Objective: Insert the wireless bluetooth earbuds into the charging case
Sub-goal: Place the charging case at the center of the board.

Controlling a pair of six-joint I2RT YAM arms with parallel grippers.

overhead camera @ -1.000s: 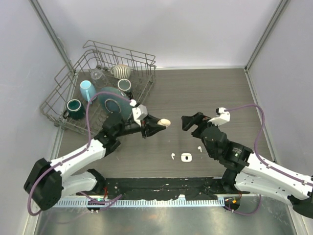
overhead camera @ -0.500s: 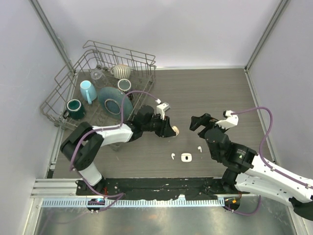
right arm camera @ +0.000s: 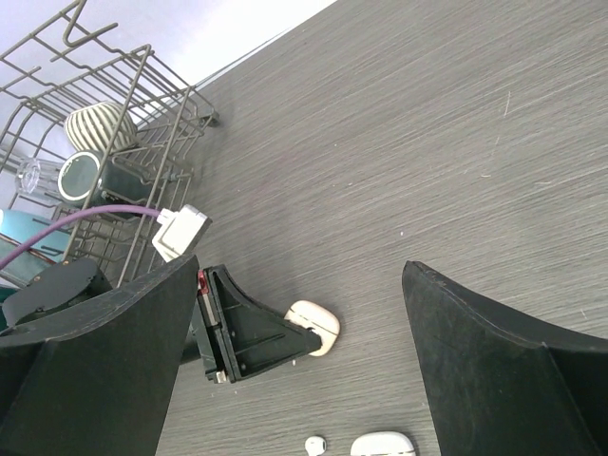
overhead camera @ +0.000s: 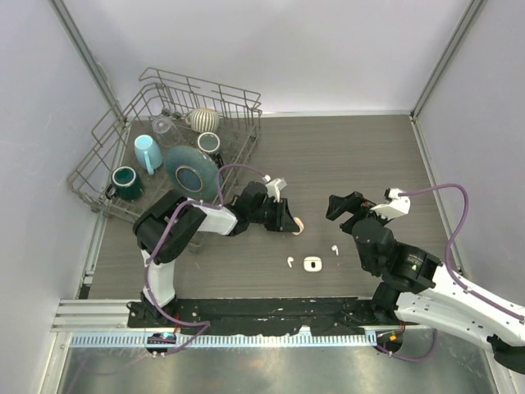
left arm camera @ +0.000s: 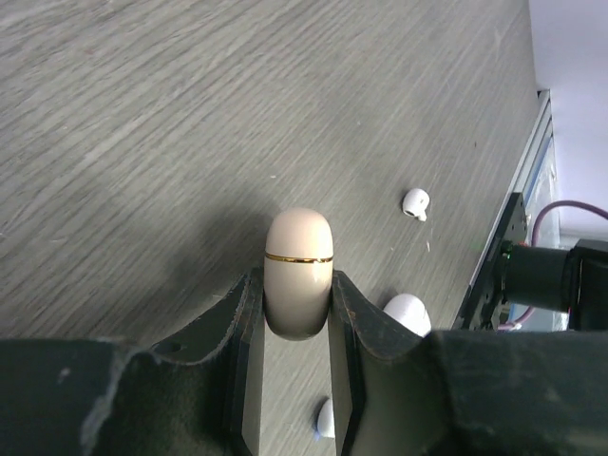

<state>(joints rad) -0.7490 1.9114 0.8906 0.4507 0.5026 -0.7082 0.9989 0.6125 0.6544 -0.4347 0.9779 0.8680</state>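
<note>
A beige charging case with a thin gold band sits pinched between the fingers of my left gripper, which is shut on it low over the table. Whether the case touches the wood I cannot tell. Two white earbuds lie nearer the front: one earbud on the left, the other earbud on the right. A white rounded case-like object lies between them. My right gripper hovers open to the right of the beige case, nothing between its jaws.
A wire dish rack with mugs, a teal plate and a striped bowl stands at the back left. Grey walls close the table on three sides. A metal rail runs along the near edge.
My left gripper has carried the beige case right and toward the front, lower over the table. The right gripper has drifted slightly right, still open. The earbuds have not moved.
</note>
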